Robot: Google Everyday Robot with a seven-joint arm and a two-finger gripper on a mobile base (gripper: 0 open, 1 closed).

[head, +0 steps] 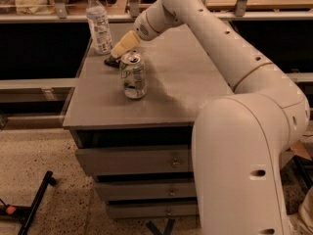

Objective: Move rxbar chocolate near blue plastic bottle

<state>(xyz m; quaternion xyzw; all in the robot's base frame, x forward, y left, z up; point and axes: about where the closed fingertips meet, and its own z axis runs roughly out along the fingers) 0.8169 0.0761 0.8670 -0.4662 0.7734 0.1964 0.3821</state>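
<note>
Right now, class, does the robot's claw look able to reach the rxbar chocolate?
Probably yes: the claw sits right at the rxbar chocolate; the soda can stands in front, toward the camera, not between them.

Cream end effector (pixel 117 52) by black rxbar chocolate (pixel 111 62), green-white can (pixel 133 76)

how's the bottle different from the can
The bottle is taller, clear plastic with a white cap; the can is shorter, green and white metal. The bottle stands at the back left of the table, the can nearer the front edge. Both are upright. The gripper hangs between them, by the rxbar.
</note>
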